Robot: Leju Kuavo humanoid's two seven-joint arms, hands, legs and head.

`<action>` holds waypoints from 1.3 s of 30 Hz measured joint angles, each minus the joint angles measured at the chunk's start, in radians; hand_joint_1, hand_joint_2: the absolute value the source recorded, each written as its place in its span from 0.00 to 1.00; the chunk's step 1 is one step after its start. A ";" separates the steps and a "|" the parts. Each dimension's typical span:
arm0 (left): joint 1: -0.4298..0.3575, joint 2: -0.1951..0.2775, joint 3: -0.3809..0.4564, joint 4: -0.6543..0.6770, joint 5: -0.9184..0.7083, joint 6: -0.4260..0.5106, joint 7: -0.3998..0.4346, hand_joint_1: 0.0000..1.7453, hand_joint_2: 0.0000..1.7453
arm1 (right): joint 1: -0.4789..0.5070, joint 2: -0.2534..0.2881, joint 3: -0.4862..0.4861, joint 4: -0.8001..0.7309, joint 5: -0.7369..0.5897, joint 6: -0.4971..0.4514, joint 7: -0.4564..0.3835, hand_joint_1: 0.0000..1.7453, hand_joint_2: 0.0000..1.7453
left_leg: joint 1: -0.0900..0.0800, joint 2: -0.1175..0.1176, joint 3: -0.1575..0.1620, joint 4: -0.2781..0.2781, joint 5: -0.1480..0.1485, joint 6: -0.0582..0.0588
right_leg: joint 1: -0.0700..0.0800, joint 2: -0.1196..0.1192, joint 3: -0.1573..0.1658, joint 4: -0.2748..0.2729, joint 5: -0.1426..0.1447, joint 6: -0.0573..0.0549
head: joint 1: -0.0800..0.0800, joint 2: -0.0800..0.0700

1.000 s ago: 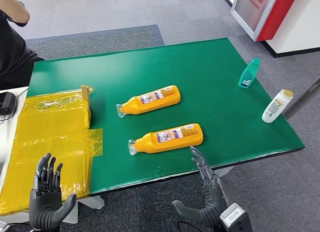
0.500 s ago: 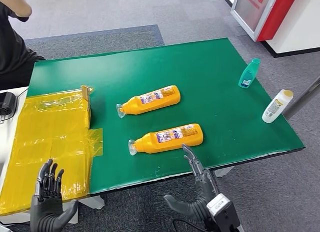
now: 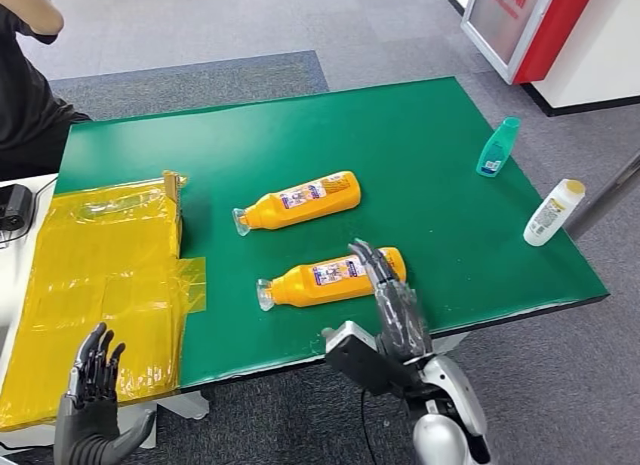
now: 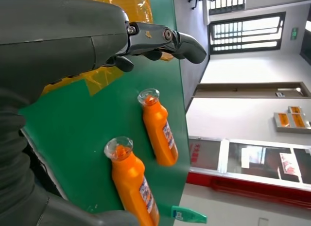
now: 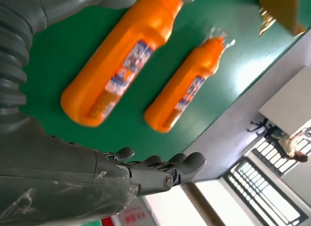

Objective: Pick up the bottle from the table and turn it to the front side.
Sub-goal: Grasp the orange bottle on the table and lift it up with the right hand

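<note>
Two orange bottles lie on their sides on the green table (image 3: 423, 135), clear caps pointing left. The near bottle (image 3: 324, 280) is the larger one in the right wrist view (image 5: 121, 60) and also appears in the left wrist view (image 4: 133, 187). The far bottle (image 3: 298, 202) lies parallel behind it (image 5: 187, 85) (image 4: 159, 133). My right hand (image 3: 385, 315) hovers open at the near bottle's base end, its fingers (image 5: 161, 170) stretched out and holding nothing. My left hand (image 3: 94, 395) is open low at the front left, its fingers (image 4: 161, 39) apart.
A yellow plastic sheet (image 3: 98, 285) covers the table's left end. A teal bottle (image 3: 498, 147) and a white bottle (image 3: 553, 213) stand near the right edge. A person (image 3: 23, 75) stands at the far left corner. A red and white cabinet (image 3: 528, 25) is at the back right.
My right hand has moved forward and left, over the near bottle's base end. My left hand has sunk slightly.
</note>
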 joint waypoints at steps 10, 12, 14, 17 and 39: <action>-0.052 0.069 -0.092 0.061 0.046 0.065 -0.003 0.00 1.00 | -0.260 -0.064 0.000 0.226 0.159 0.062 0.108 0.00 1.00 | 0.000 0.000 0.000 0.000 0.002 0.000 | 0.000 0.000 0.000 0.000 0.002 0.001 | 0.000 0.000; -0.067 0.087 -0.119 0.078 0.060 0.081 -0.010 0.00 1.00 | -0.315 -0.082 0.006 0.301 0.188 0.078 0.124 0.00 1.00 | 0.000 0.000 -0.001 0.000 0.003 0.000 | 0.000 0.000 0.000 0.000 0.002 0.001 | 0.000 0.000; -0.080 0.103 -0.142 0.093 0.073 0.094 -0.013 0.00 1.00 | -0.369 -0.098 0.019 0.380 0.217 0.091 0.141 0.00 1.00 | 0.000 0.000 -0.001 0.000 0.003 0.000 | 0.000 0.000 0.000 0.000 0.003 0.001 | 0.000 0.000; -0.096 0.126 -0.174 0.115 0.085 0.108 -0.015 0.00 1.00 | -0.446 -0.117 0.038 0.508 0.242 0.114 0.161 0.00 1.00 | 0.000 0.000 -0.001 0.000 0.003 0.001 | 0.000 0.000 0.000 0.000 0.003 0.001 | 0.000 0.000; -0.144 0.202 -0.269 0.208 0.106 0.159 -0.018 0.00 1.00 | -0.720 -0.182 0.161 1.047 0.345 0.215 0.201 0.40 1.00 | 0.000 0.000 -0.001 0.000 0.004 0.001 | 0.000 0.000 -0.001 0.000 0.003 0.002 | 0.000 0.000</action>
